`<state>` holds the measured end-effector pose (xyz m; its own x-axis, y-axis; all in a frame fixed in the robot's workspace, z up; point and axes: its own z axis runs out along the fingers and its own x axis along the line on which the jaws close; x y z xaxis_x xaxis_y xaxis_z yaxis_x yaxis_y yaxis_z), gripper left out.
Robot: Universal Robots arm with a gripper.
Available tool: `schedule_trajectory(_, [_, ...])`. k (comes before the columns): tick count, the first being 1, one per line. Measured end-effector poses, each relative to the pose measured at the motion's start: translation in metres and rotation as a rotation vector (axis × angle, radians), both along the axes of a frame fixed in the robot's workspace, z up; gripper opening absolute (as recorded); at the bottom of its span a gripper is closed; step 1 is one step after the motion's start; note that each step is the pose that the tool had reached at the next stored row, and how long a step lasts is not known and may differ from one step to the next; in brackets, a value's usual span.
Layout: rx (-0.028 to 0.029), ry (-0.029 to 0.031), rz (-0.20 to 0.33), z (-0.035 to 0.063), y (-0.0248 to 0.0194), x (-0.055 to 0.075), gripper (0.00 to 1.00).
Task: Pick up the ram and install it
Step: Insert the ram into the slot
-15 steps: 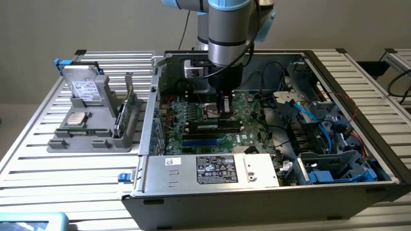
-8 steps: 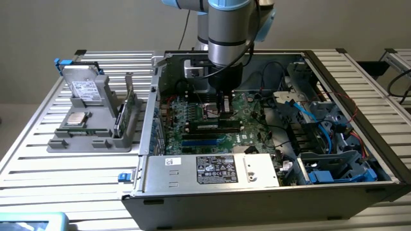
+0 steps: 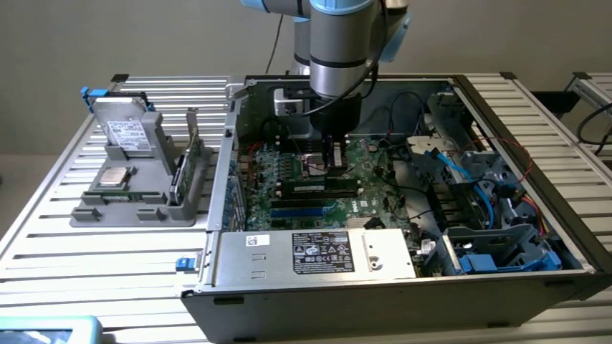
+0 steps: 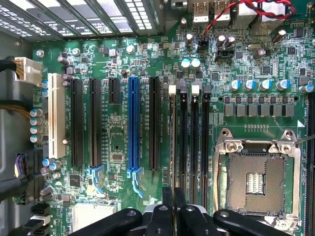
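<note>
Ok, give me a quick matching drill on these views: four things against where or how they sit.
1 blue slot
2 processor socket
3 hard drive
4 gripper

A on the grey tray outside the case
B jaws shut, over the motherboard
C no chip inside
D between black slots

Pairs: 1-D, 2-C, 3-A, 4-B

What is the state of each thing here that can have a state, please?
pincer, shut on the ram.
ram, standing in one of the memory slots; fully seated or not, cannot tell.
processor socket, empty.
blue slot, empty.
computer case, side open.
processor chip, lying in the gray holder outside the case.
</note>
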<state>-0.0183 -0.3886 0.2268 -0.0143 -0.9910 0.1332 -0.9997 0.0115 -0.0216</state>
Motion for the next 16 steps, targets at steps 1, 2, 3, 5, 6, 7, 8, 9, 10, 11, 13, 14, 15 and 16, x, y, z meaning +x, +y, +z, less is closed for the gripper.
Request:
schedule_trajectory(1, [-0.0001, -0.0002, 0.0, 0.0, 0.0, -0.0002, 0.13])
schedule_trajectory(2, [-0.0001, -0.0004, 0.0, 0.0, 0.0, -0.0004, 0.13])
schedule_trajectory(3, [0.0, -0.0001, 0.0, 0.0, 0.0, -0.0007, 0.13])
schedule_trajectory(5, [-0.0001, -0.0005, 0.001, 0.0002, 0.0, -0.0008, 0.2])
schedule_trajectory(6, [-0.0001, -0.0006, 0.001, 0.0002, 0.0, -0.0008, 0.26])
schedule_trajectory(7, [0.0, -0.0006, 0.001, 0.0002, 0.0, -0.0008, 0.26])
schedule_trajectory(8, [-0.0001, -0.0005, 0.001, 0.0004, 0.0, -0.0008, 0.26])
schedule_trajectory(9, [-0.0005, -0.0003, 0.001, 0.001, -0.0001, -0.0008, 0.33])
schedule_trajectory(10, [-0.0003, -0.0004, 0.001, 0.0014, 0.0, -0.0008, 0.33])
schedule_trajectory(11, [0.0, -0.0006, 0.001, 0.0015, 0.0, -0.0008, 0.33])
schedule_trajectory(13, [-0.0001, -0.0006, 0.002, 0.0019, 0.0, -0.0008, 0.33])
schedule_trajectory(14, [-0.0001, -0.0006, 0.002, 0.0021, 0.0, -0.0008, 0.33])
schedule_trajectory(15, [0.0, -0.0006, 0.002, 0.0021, 0.0, -0.0008, 0.33])
schedule_trajectory(16, [0.0001, -0.0007, 0.002, 0.002, 0.0, -0.0007, 0.33])
